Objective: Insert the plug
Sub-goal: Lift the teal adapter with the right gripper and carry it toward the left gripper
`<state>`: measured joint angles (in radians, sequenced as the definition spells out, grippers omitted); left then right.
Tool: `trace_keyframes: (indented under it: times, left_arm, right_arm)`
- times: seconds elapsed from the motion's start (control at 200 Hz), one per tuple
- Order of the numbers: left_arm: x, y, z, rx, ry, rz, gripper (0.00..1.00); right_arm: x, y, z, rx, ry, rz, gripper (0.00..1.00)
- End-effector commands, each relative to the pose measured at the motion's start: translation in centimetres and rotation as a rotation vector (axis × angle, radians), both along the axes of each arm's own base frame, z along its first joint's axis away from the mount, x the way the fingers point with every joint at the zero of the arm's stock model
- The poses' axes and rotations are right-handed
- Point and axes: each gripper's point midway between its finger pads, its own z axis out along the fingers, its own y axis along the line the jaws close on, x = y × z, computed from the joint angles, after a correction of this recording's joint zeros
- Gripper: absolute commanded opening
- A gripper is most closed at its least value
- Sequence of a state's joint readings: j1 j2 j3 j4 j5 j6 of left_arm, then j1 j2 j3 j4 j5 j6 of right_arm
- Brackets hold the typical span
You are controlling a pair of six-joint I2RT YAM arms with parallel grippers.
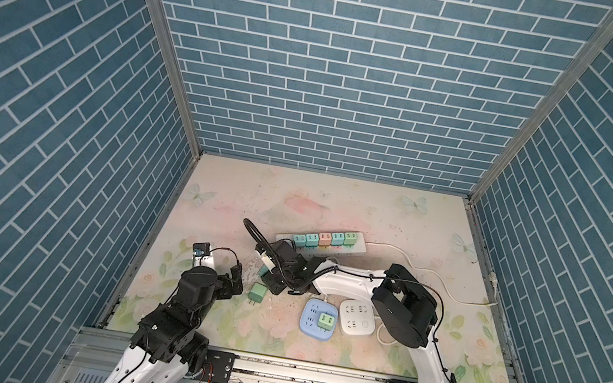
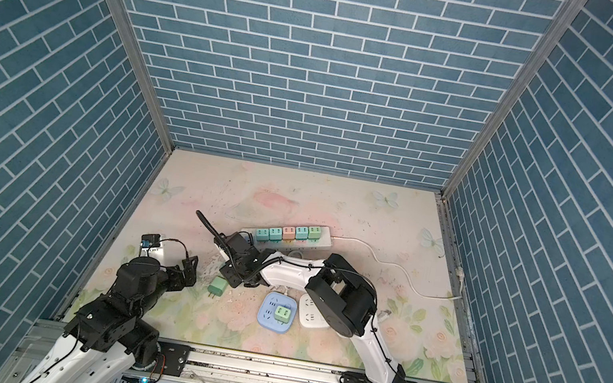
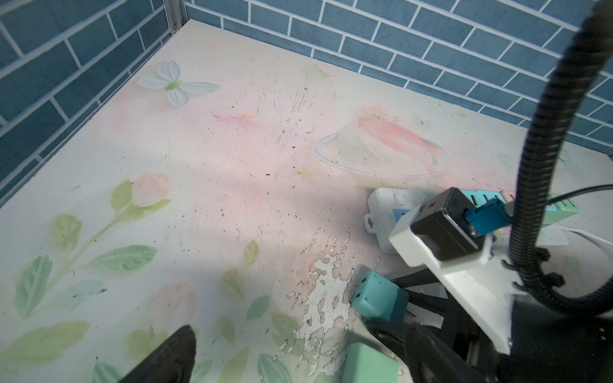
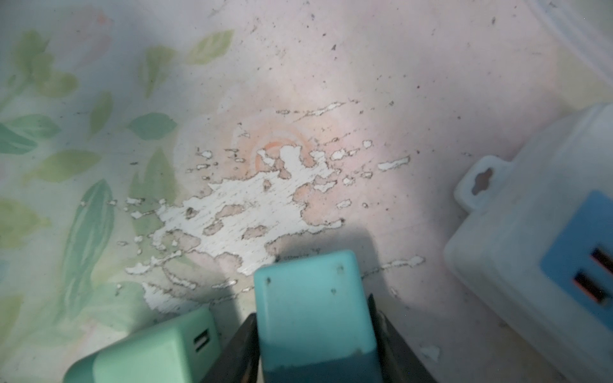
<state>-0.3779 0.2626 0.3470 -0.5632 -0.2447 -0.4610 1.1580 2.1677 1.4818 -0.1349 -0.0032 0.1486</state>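
My left gripper (image 1: 235, 277) is hanging wide open and empty near the left edge of the table (image 1: 377, 213). Just right of it, a green plug (image 1: 257, 293) is lying on its side. My right gripper (image 1: 267, 273) is part open around the teal plug (image 4: 305, 288), low over a worn patch and just short of the near end of the power strip (image 1: 329, 249). I cannot tell whether it is touching the table.
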Motion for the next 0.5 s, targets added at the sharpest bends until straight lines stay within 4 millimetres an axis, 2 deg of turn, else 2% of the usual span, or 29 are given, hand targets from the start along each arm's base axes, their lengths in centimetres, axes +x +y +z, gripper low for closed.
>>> trace_keyframes:
  times: [0.0,0.045,0.055,0.08,0.25,0.495]
  left_arm:
    - [0.0,0.2,-0.4,0.003,0.004,0.007,1.0]
    - [-0.1,0.2,-0.4,0.003,0.004,0.007,1.0]
    - [-0.1,0.2,-0.4,0.003,0.004,0.007,0.99]
    - [0.0,0.2,-0.4,0.002,0.004,0.007,1.0]
    - [0.0,0.2,-0.4,0.002,0.003,0.007,1.0]
    - [0.0,0.1,-0.4,0.003,0.002,0.003,0.99]
  right_arm:
    - [-0.4,0.4,-0.4,-0.012,-0.004,0.021,0.56]
    - [-0.6,0.5,-0.3,-0.012,-0.003,0.026,0.58]
    - [-0.7,0.4,-1.4,-0.031,0.006,0.027,0.59]
    - [-0.7,0.3,-1.9,-0.039,0.009,0.027,0.59]
    - [-0.5,0.4,-2.6,-0.05,0.011,0.025,0.59]
    - [-0.5,0.5,-2.7,-0.047,0.008,0.025,0.46]
